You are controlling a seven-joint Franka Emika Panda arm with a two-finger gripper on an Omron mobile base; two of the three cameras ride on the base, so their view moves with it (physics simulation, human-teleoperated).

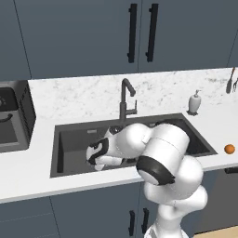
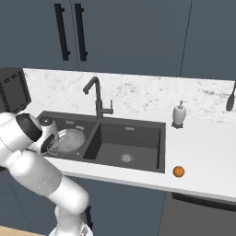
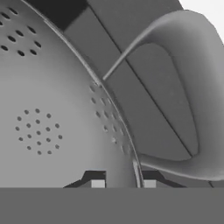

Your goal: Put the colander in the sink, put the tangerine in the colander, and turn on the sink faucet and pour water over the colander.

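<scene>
- The white arm reaches down into the left basin of the dark double sink (image 2: 131, 123), its gripper (image 3: 124, 183) low over the basin floor.
- From the hand camera, the two finger tips stand astride the thin rim of the colander (image 3: 48, 113), one tip inside the bowl and one outside, jaws still apart, not closed on the metal beside a loop handle.
- In the right base view the silver colander (image 2: 70, 139) sits in the left basin, partly hidden by the arm.
- The tangerine (image 2: 178, 172) lies on the white countertop (image 2: 203, 156) to the right of the sink, well apart from the colander.
- The gooseneck sink faucet (image 2: 95, 94) stands behind the divider; a white soap dispenser (image 2: 179, 114) stands at the sink's far right corner.
</scene>
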